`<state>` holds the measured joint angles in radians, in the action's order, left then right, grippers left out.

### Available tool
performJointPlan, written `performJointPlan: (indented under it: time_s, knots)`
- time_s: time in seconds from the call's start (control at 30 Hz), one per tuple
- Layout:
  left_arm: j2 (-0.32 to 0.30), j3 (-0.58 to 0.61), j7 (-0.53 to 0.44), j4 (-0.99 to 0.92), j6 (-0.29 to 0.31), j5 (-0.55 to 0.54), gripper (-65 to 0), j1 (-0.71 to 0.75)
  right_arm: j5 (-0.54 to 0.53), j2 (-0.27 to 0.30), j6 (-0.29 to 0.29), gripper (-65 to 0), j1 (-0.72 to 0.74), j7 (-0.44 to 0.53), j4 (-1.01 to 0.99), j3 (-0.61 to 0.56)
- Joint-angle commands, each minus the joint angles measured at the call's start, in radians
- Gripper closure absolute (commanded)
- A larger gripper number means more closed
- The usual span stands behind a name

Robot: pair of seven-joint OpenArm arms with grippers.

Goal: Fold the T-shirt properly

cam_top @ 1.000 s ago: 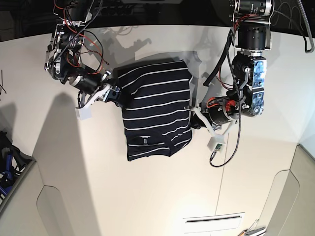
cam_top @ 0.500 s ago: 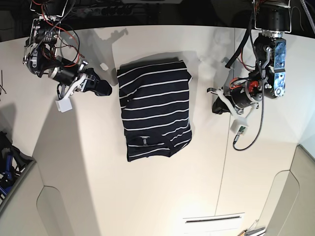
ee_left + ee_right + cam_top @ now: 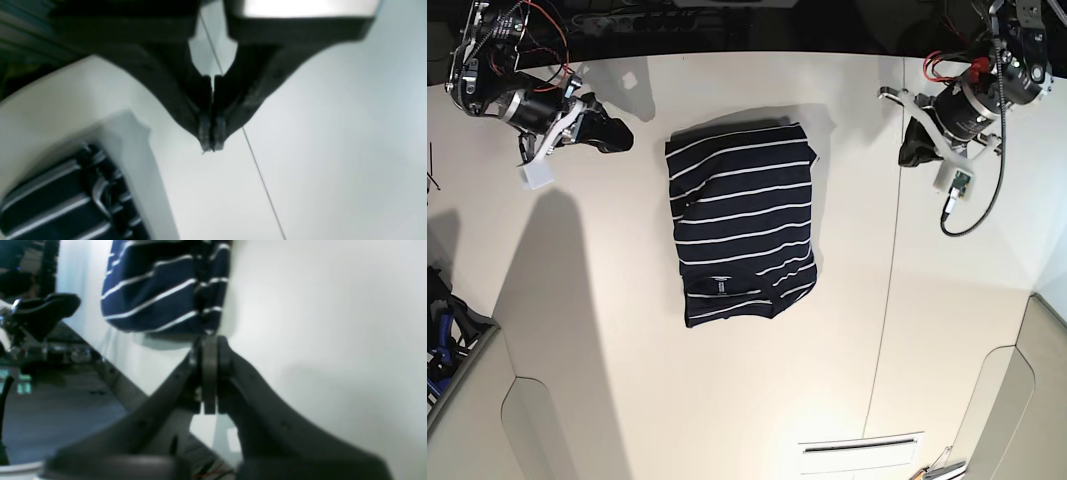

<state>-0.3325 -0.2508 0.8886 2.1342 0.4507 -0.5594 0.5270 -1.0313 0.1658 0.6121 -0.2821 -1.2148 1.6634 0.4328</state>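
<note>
Both tools, left (image 3: 914, 150) and right (image 3: 613, 133), look pinched closed and empty, flanking the folded T-shirt (image 3: 741, 225).

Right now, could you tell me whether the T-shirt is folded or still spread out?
Folded. The T-shirt lies as a compact rectangle on the table, no sleeves sticking out, both grippers clear of it.

Two robot arms of black metal, trailing exposed red and black wires. The left gripper (image 3: 210, 146) has matte black fingers tapering to ribbed tips; the right gripper (image 3: 209, 353) has broad, curved black fingers. Each arm carries a small white camera block (image 3: 539, 176), one on a black cable (image 3: 975, 215).
</note>
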Motion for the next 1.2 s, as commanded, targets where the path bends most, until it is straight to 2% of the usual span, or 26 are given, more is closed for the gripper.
performJointPlan:
  time_s: [0.0, 0.27, 0.53, 0.83, 0.9, 1.03, 1.17]
  knots:
    - [-0.008, -0.012, -0.016, 0.034, 0.002, -0.006, 0.0, 0.023, -0.024, 0.009, 0.007, 0.0, -0.027, 0.005, 0.040, 0.006]
    - [-0.008, -0.064, 0.018, 0.049, 0.005, -0.002, 0.0, 0.200, -0.024, 0.019, 0.013, 0.0, -0.188, -0.021, 0.162, 0.005]
    - [-0.008, -0.075, 0.021, 0.049, -0.026, 0.002, 0.0, 0.369, -0.008, 0.102, 0.013, 0.0, -0.341, -0.021, 0.162, 0.005]
    - [-0.008, -0.075, 0.029, 0.043, -0.025, -0.002, 0.0, 0.503, -0.005, 0.207, 0.008, 0.0, -0.455, -0.046, 0.161, 0.003]
    - [-0.008, -0.075, 0.028, 0.032, -0.030, -0.003, 0.0, 0.529, -0.005, 0.217, 0.008, 0.0, -0.475, -0.058, 0.160, 0.003]
    - [-0.009, -0.075, 0.026, -0.038, -0.088, -0.006, 0.0, 0.542, -0.005, 0.219, 0.008, 0.0, -0.500, -0.058, 0.154, 0.000]
    - [-0.009, -0.063, 0.016, -0.160, -0.096, -0.026, 0.0, 0.542, -0.005, 0.219, 0.008, 0.0, -0.512, -0.058, 0.116, -0.027]
